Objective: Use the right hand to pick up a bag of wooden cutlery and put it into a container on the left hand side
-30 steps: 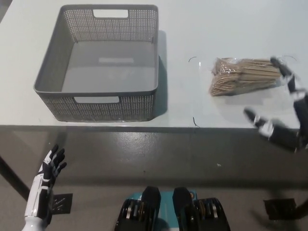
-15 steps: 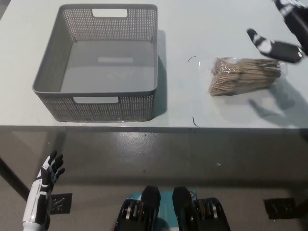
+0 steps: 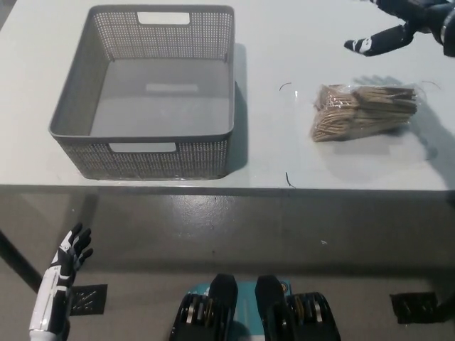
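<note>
Nearest the viewer, the white left robot hand (image 3: 62, 266) is resting low, below the front edge of the table (image 3: 284, 42), its fingers apart and holding nothing. On the table, the grey perforated container (image 3: 163, 160) is standing at the left, open-topped and with nothing showing inside it. To its right, well apart from it, the bag of wooden cutlery (image 3: 362, 110) is lying flat on the table surface in its clear wrapping, with no hand touching it. Farthest off, at the upper right corner, the black right robot hand (image 3: 412, 25) is hovering beyond the bag and above the table, partly cut off by the picture's edge. The fingers that are showing are spread and are clasping nothing. Judged from this, the task is standing at its very start. At most the reach toward the bag is under way, while the grasp, the lift, the carry leftward across the table and the release into the container are all remaining to be done.
</note>
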Available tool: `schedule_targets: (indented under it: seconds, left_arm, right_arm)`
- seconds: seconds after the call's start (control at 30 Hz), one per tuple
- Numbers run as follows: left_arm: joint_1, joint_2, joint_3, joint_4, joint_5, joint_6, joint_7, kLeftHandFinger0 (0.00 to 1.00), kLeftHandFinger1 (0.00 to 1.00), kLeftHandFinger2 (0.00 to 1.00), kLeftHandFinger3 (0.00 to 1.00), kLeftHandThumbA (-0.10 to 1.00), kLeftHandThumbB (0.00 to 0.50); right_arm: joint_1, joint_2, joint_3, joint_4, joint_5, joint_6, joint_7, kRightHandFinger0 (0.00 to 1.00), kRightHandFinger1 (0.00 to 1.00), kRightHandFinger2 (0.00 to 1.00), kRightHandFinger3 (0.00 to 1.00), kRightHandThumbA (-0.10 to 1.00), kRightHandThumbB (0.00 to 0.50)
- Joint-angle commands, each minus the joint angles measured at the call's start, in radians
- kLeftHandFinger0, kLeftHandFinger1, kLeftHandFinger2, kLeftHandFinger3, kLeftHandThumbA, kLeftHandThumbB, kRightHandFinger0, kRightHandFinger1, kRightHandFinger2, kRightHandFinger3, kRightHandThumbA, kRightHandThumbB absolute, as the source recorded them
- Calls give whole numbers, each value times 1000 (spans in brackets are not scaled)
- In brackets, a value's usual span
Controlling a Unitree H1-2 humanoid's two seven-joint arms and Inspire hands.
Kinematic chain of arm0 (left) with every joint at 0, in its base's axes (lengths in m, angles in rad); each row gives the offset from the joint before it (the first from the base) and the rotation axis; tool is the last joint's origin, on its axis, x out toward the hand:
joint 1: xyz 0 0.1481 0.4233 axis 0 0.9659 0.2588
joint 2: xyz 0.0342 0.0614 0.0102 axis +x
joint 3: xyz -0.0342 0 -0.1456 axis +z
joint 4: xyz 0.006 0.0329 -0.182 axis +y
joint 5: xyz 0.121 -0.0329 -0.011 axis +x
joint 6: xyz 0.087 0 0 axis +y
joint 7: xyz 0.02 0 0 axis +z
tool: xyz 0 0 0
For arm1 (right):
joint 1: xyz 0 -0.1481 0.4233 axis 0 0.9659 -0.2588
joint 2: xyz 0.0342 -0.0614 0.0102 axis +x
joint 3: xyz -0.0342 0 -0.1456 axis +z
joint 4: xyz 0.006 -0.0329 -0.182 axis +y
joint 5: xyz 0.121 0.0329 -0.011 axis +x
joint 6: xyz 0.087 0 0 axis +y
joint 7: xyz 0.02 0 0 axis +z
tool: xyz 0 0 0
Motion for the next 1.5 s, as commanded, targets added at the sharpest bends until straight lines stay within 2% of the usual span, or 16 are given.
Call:
schedule_targets:
  seconds: [0.0,0.17,0.43,0.7,0.83,0.9,1.03,1.17,1.3,1.37,1.47]
  left_arm:
    - [0,28,7,-43,24,-19,1,1000,1000,1000,1000,1000,202]
    - [-3,36,10,-45,33,-20,1,1000,1000,1000,1000,1000,207]
    - [0,39,6,-28,33,-43,0,1000,1000,1000,1000,993,186]
    - [-2,34,9,-41,39,-24,5,1000,1000,1000,1000,1000,212]
    - [2,35,7,-47,40,-23,2,1000,1000,1000,1000,1000,199]
    - [3,40,6,-32,29,-48,-4,1000,1000,1000,1000,1000,189]
    - [5,42,7,-16,33,-77,-3,1000,1000,1000,1000,983,175]
    - [11,40,5,-15,31,-79,-5,1000,1000,1000,1000,977,194]
    - [8,39,1,-12,45,-83,-2,1000,1000,1000,1000,990,199]
    - [6,40,1,-10,46,-80,-3,1000,1000,1000,1000,1000,222]
    - [6,39,0,-7,39,-88,-6,1000,1000,1000,1000,991,208]
  right_arm:
    - [-109,-6,56,54,-54,-18,115,1000,1000,1000,1000,733,500]
    - [-135,-2,75,120,-45,-16,163,1000,1000,1000,1000,670,500]
    - [-121,-4,115,95,-78,-25,219,1000,1000,1000,1000,747,500]
    - [-129,9,139,130,-109,-42,224,1000,1000,1000,1000,726,500]
    - [-114,19,146,142,-120,-37,212,1000,1000,1000,1000,688,500]
    - [-99,21,146,140,-119,-36,211,1000,1000,1000,1000,631,500]
    - [-89,26,148,167,-117,-61,197,1000,1000,1000,1000,632,500]
    - [-96,34,152,203,-127,-78,193,1000,1000,1000,1000,668,500]
    - [-92,36,138,228,-125,-78,169,1000,1000,1000,1000,642,500]
    - [-84,41,127,248,-116,-84,144,1000,1000,1000,1000,634,500]
    - [-65,50,122,282,-113,-110,112,1000,1000,1000,1000,654,500]
